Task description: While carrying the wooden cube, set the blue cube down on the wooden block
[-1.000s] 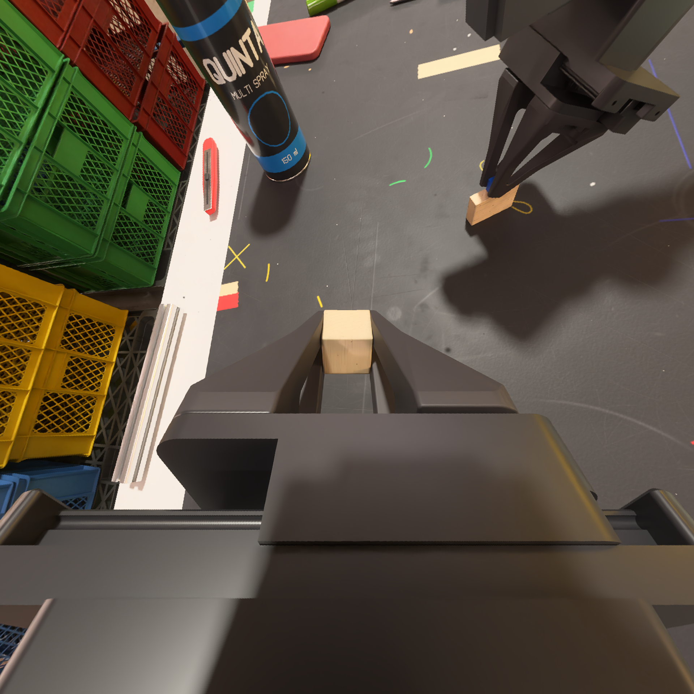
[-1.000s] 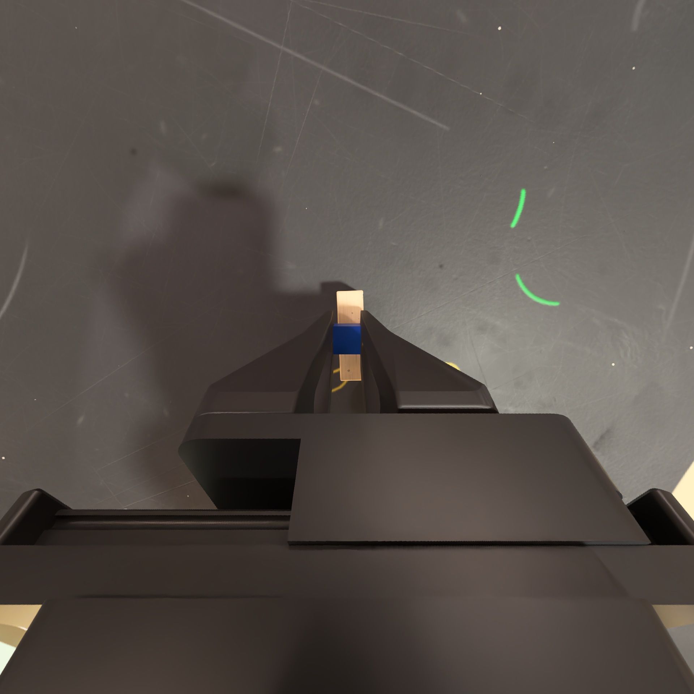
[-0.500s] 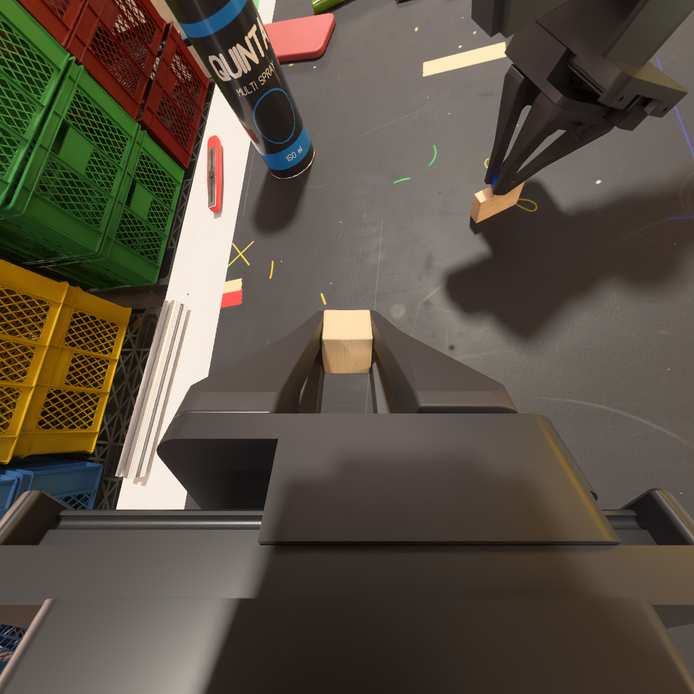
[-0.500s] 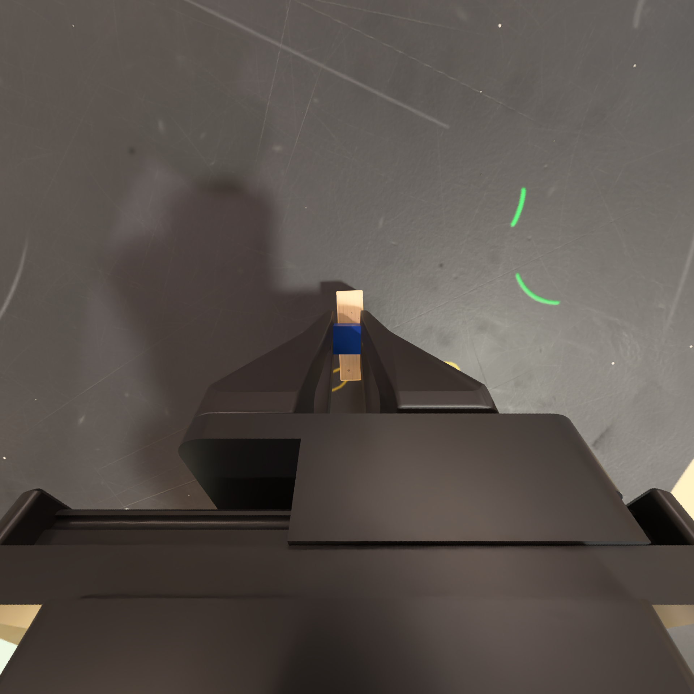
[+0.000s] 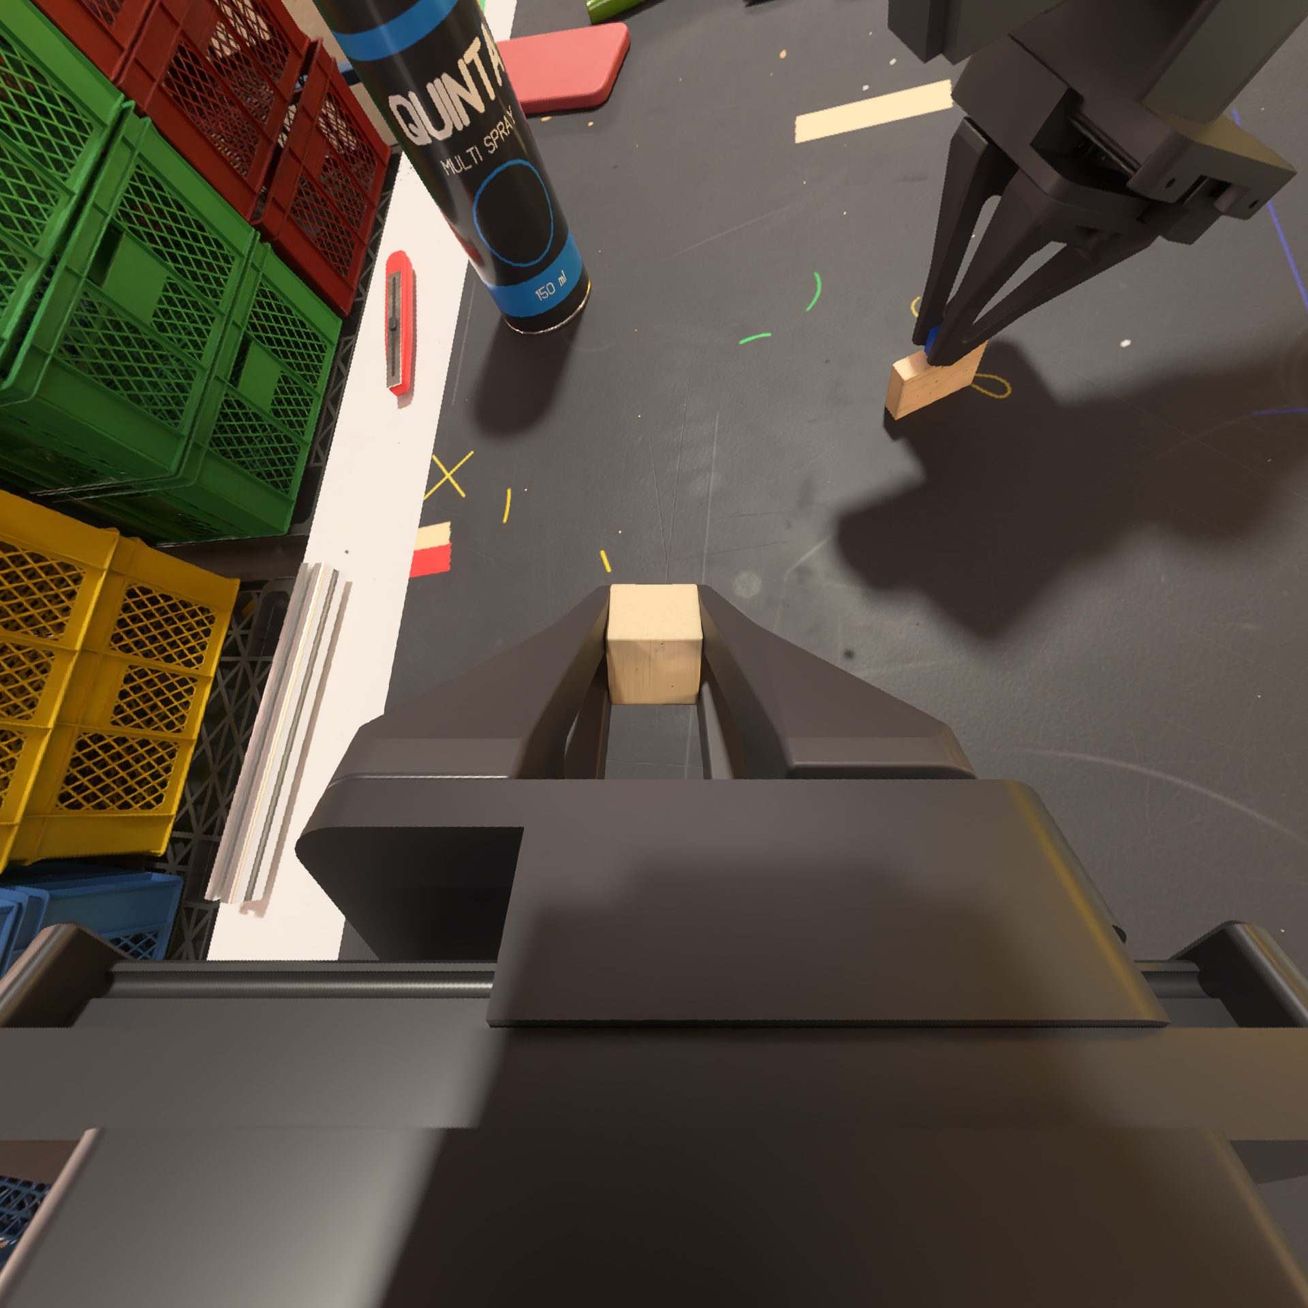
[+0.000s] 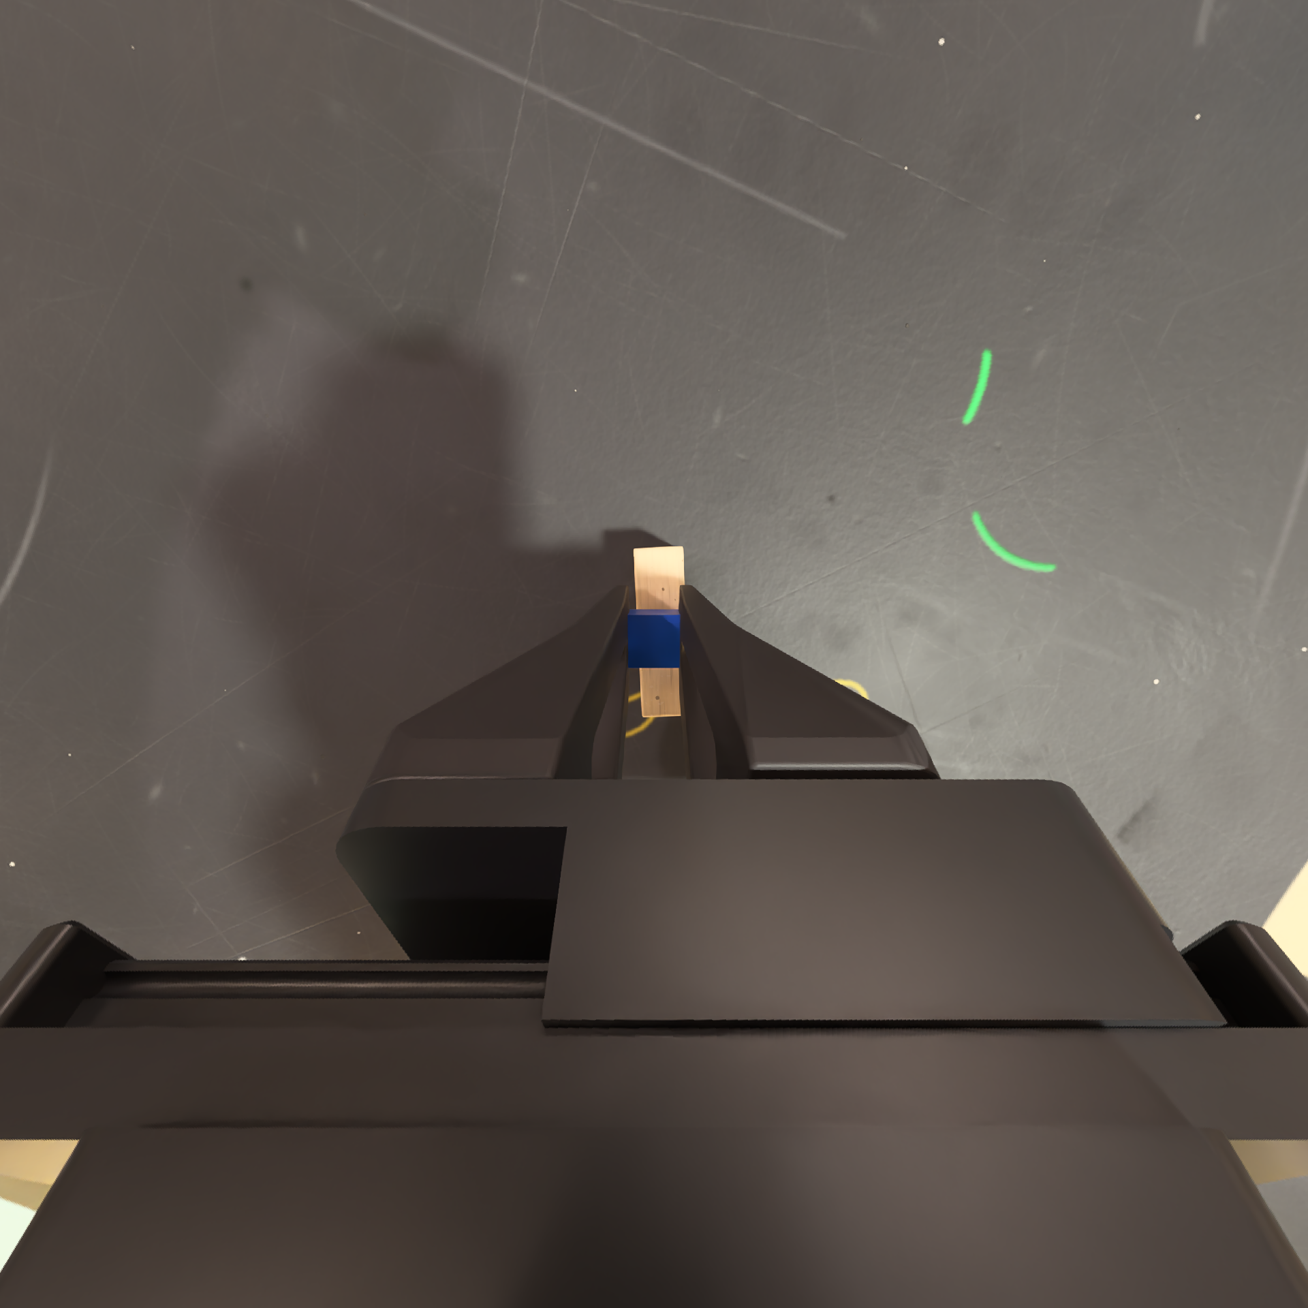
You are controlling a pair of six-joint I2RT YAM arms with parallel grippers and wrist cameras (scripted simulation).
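Observation:
My left gripper (image 5: 652, 637) is shut on the pale wooden cube (image 5: 652, 658) and holds it above the dark table. My right gripper (image 6: 655, 637) is shut on the small blue cube (image 6: 653, 640), which sits over the middle of the flat wooden block (image 6: 658, 577) lying on the table. In the left wrist view the right gripper (image 5: 938, 347) stands at the upper right with its tips down on the wooden block (image 5: 927, 382); only a sliver of the blue cube (image 5: 931, 338) shows between the fingers. Whether the blue cube touches the block I cannot tell.
A tall black and blue spray can (image 5: 481, 177) stands at the upper left of the dark table. A red utility knife (image 5: 398, 322) and a metal rail (image 5: 283, 736) lie on the white strip. Green (image 5: 141, 283), red (image 5: 233, 106) and yellow crates (image 5: 92, 672) line the left side. A red pad (image 5: 566, 67) lies at the back.
The left gripper with the wooden cube has shifted slightly, so the scene drifts a little to the right in its view. The right gripper and blue cube stay put over the block.

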